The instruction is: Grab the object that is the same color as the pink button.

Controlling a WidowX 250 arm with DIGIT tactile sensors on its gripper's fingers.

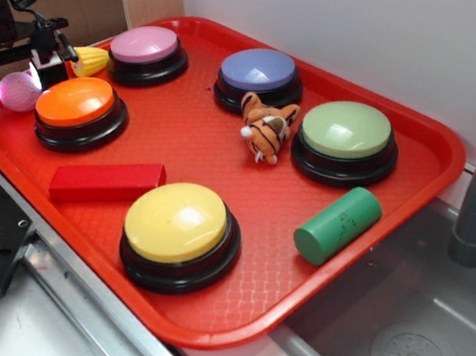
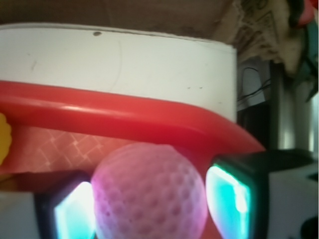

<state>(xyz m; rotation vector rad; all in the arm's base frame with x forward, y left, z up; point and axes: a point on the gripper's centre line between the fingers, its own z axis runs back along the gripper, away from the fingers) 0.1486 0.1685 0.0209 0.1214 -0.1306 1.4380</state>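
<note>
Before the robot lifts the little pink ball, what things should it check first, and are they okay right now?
1. Right thing chosen: the pink ball matches the pink button. Ok.
2. Ball sits between the two fingers of the hand, as the wrist view shows. Ok.
3. Fingers squeezing the ball firmly: cannot tell; they look very close on both sides.
4. Ball centred in the hand: roughly, a little nearer one finger. Ok.
5. Neighbours out of the way: the orange button and yellow corn toy are close by. Not ok, lift straight up.
6. Tray rim right behind the ball: watch it. Cannot tell clearance.
</note>
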